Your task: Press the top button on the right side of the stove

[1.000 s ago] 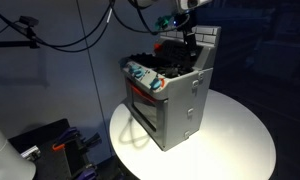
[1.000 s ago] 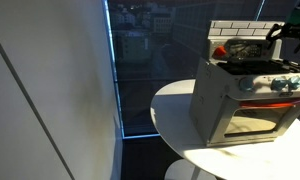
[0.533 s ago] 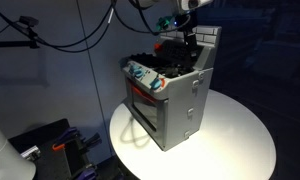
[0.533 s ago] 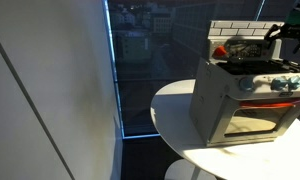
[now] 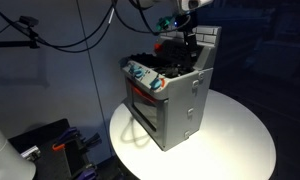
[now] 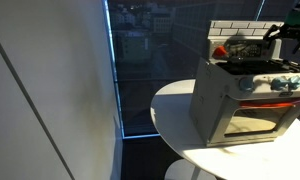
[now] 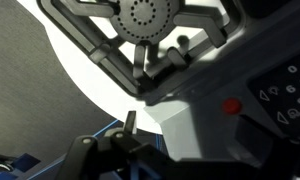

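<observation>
Nothing has moved in the last second: the gripper (image 5: 190, 42) hangs over the back of the one stove (image 5: 175, 100). Its fingers are spread. Below them lie one red button (image 7: 231, 105), one panel (image 7: 288, 92) and one burner (image 7: 145, 15); one table (image 5: 240, 135) bears the stove.

Some legible digits on control panel; other white marks (image 7: 287, 92) on stove (image 7: 205, 128) (blurred) unreadable.

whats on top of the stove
On the stove: black burners, with a white brick back wall behind. The gripper hangs over the rear, hiding part of the control panel in an exterior view.
</observation>
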### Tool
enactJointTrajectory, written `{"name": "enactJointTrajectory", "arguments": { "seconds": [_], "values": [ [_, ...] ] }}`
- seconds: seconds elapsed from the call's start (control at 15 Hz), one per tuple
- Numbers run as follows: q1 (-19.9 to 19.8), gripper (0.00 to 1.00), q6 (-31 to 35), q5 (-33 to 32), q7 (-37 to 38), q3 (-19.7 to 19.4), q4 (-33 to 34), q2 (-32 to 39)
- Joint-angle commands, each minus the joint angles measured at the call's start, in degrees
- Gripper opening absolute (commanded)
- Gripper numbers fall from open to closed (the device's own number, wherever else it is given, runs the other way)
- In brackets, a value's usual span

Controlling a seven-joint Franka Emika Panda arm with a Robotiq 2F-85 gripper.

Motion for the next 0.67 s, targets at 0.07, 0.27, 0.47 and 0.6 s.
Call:
{"name": "enactJointTrajectory", "arguments": {
  "seconds": [0.07, 0.27, 0.47, 0.6],
  "values": [
    [0.6, 1.00, -2.0, 1.1, -1.0, -0.6, 1.0, -0.3],
    [0.5, 1.00, -3.3, 1.5, -1.8, -0.4, 0.7, -0.7],
    [0.4, 1.00, -5.8, 2.5, -3.5, -0.2, 1.0, -0.7],
    [0.4, 1.00, -7.1, 3.3, -4.8, -0.1, 1.1, -0.7]
  ]
}}
